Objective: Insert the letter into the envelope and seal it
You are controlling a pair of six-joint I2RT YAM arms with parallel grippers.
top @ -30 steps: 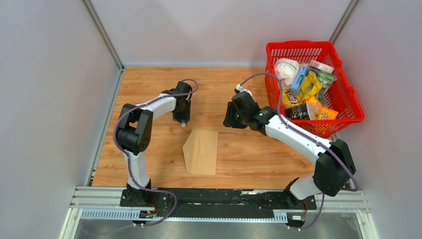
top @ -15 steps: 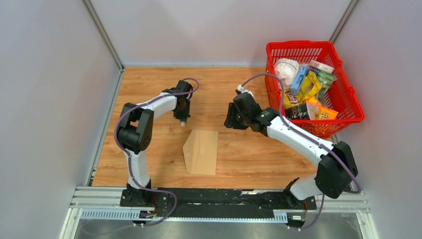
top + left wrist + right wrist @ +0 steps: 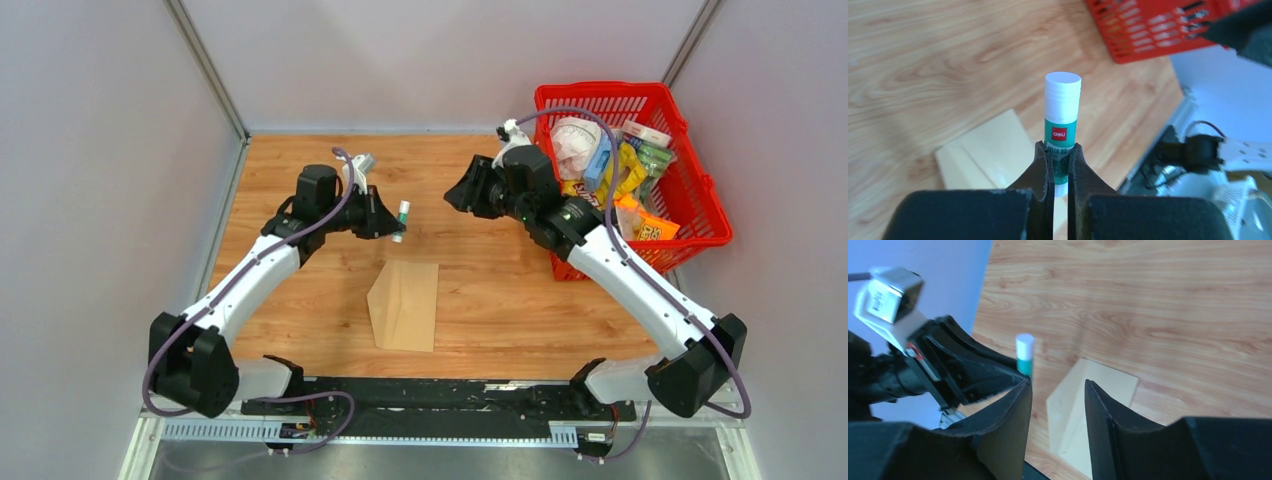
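Observation:
The tan envelope lies flat on the wooden table with its triangular flap pointing left; it also shows in the left wrist view and the right wrist view. The letter is not in view. My left gripper is raised above the table, shut on a green and white glue stick, whose white cap points up in the left wrist view. My right gripper is open and empty, raised to the right of the glue stick, facing it.
A red basket full of snack packets stands at the back right of the table. Grey walls close in the left, back and right. The black base rail runs along the near edge.
My left arm has lifted off the table with the glue stick and swung it up and right. My right arm has risen and moved back, its gripper now facing the glue stick.

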